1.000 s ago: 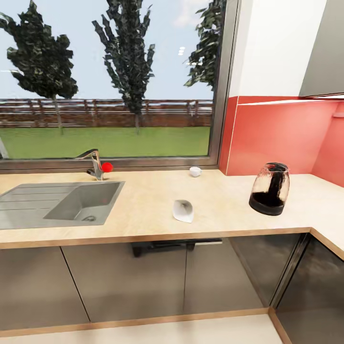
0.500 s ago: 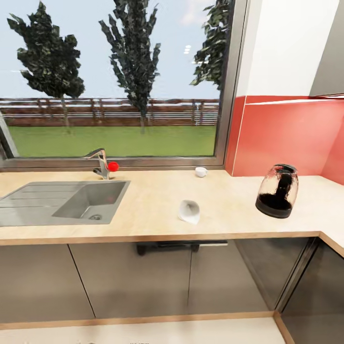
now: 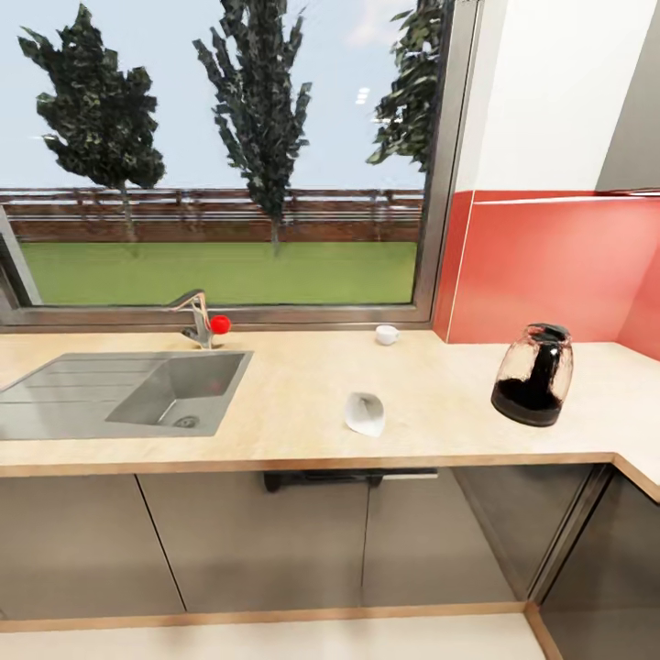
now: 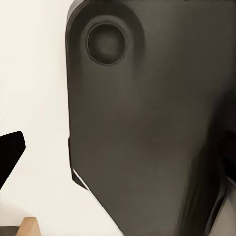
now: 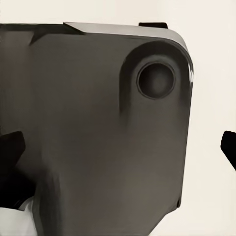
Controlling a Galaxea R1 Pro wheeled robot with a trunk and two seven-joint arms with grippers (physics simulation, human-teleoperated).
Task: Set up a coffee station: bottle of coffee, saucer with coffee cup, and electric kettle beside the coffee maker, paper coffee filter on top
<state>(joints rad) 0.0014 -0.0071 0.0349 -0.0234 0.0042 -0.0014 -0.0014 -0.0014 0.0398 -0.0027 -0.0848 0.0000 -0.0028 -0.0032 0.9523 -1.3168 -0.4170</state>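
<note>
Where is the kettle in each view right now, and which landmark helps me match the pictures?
Head view: the kettle stands at the right of the counter, before the red wall.
Left wrist view: dark panel with a round recess, close up.
Right wrist view: dark panel, close up.
Shared landmark: that recessed panel, in both wrist views.

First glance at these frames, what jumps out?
The big window with trees and lawn behind the counter, then the red backsplash to its right. On the wooden countertop: a glass electric kettle with a dark base at right, a white paper coffee filter near the front edge, a small white cup by the window, and the sink at left.
</note>
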